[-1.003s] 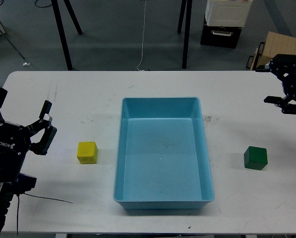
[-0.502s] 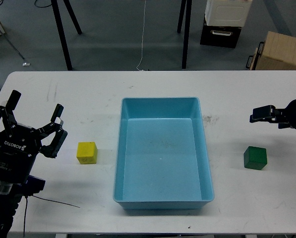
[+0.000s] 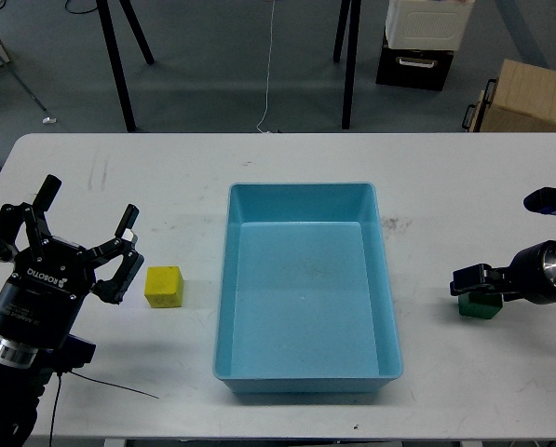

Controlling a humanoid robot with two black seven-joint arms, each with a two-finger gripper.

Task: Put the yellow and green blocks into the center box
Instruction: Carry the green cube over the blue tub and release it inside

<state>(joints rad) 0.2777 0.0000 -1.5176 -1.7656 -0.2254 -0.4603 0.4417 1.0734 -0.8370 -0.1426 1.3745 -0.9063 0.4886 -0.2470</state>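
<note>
Blocks, two. One yellow block (image 3: 164,286): matte cube, faint mark on its top face, on the desk (image 3: 166,186) left of the box, just right of the left claw. One green block (image 3: 480,307): matte cube, right of the box, partly hidden behind the right claw.

Center box (image 3: 305,289), one: light blue plastic tray, rectangular, rounded rim, smooth floor, nothing inside.

Left claw (image 3: 77,244), one: black, white lettering "ROBOTIQ" on its body; fingers spread wide, holding nothing.

Right claw (image 3: 475,281), one: black with a metallic collar, low at the green block; fingers spread, not pinching.

Desk, one: white, flat, scuffed with grey smudges.

Cardboard box (image 3: 524,98), one: brown, far right on the floor.
</note>
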